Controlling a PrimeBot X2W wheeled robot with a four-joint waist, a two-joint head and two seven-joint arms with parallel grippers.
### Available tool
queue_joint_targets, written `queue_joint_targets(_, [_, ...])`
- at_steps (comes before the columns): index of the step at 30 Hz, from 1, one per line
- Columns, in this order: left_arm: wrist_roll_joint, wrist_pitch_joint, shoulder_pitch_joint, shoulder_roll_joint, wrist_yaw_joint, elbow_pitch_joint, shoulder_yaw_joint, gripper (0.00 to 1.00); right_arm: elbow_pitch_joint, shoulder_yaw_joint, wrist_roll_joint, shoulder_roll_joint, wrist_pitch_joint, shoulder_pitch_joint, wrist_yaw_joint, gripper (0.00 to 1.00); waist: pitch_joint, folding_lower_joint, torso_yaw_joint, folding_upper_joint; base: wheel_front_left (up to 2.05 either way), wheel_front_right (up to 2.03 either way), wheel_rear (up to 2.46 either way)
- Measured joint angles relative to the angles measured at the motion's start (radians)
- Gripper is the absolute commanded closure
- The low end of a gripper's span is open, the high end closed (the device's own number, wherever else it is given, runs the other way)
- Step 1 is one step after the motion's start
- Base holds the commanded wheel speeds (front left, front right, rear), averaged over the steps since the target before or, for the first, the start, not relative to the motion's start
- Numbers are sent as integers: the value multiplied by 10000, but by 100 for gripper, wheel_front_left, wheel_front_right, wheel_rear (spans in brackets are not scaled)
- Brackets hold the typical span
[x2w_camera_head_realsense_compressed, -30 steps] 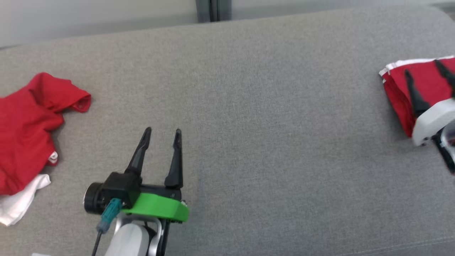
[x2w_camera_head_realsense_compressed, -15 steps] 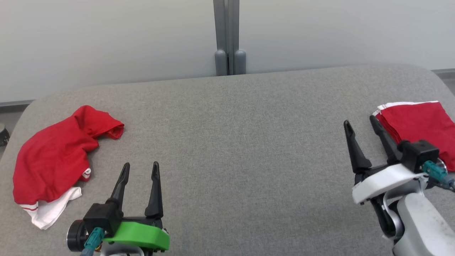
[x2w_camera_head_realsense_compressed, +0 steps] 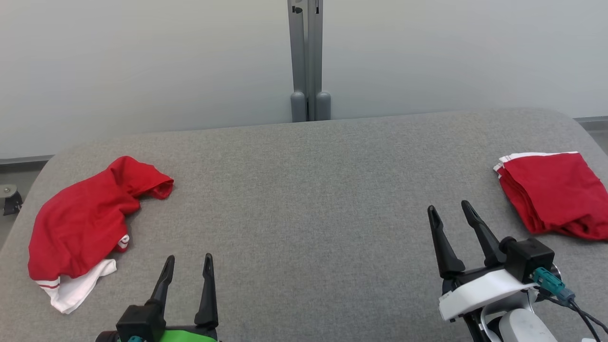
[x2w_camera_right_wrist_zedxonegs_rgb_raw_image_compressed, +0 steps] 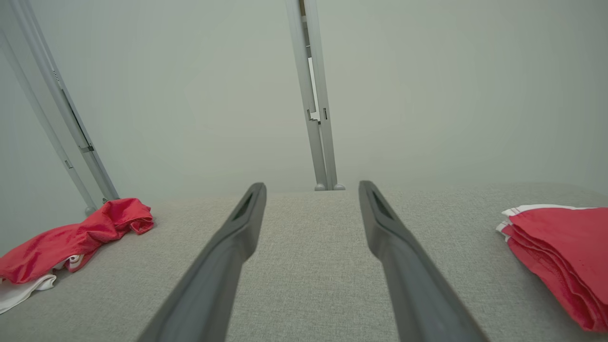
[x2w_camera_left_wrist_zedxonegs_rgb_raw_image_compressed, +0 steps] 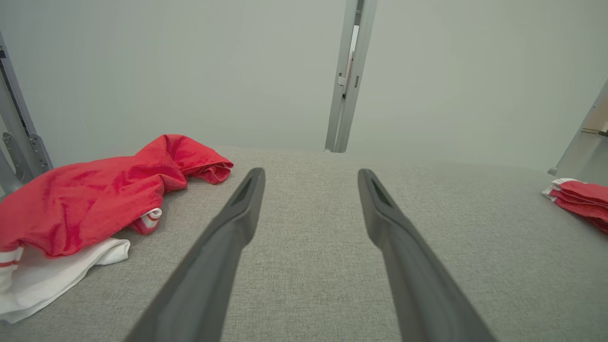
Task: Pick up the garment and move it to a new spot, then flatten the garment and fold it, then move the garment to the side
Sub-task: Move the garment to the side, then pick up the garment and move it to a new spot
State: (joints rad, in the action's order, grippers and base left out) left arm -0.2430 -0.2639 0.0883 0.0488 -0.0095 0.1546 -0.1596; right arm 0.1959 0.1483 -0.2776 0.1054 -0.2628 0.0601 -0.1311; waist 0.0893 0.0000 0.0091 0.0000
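A folded red garment with white trim (x2w_camera_head_realsense_compressed: 551, 190) lies flat at the right end of the grey padded table (x2w_camera_head_realsense_compressed: 304, 190); it also appears at the right in the left wrist view (x2w_camera_left_wrist_zedxonegs_rgb_raw_image_compressed: 582, 197) and the right wrist view (x2w_camera_right_wrist_zedxonegs_rgb_raw_image_compressed: 565, 247). My right gripper (x2w_camera_head_realsense_compressed: 448, 206) is open and empty, to the left of that garment and nearer me, not touching it. My left gripper (x2w_camera_head_realsense_compressed: 189, 258) is open and empty at the lower left. A crumpled red and white garment (x2w_camera_head_realsense_compressed: 80, 223) lies at the table's left end, left of the left gripper (x2w_camera_left_wrist_zedxonegs_rgb_raw_image_compressed: 311, 171).
A grey metal post (x2w_camera_head_realsense_compressed: 308, 57) stands behind the table's far edge against a pale wall. The table's rounded corners are at the far left and far right. Slanted metal frame bars (x2w_camera_right_wrist_zedxonegs_rgb_raw_image_compressed: 61, 118) rise at the left in the right wrist view.
The head camera has tilted up, so the whole picture shifted. My right gripper has drawn back off the folded garment toward me, staying open. The left gripper stays open and empty.
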Motion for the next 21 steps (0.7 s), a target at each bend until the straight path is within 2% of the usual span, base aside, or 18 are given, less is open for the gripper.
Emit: queue_joint_targets(21, [-23, 0, 21, -2, -38, -48, 4, 0, -13, -6, -21, -6, 0, -128, 0, 0, 61, 0, 169, 0, 0, 0, 0])
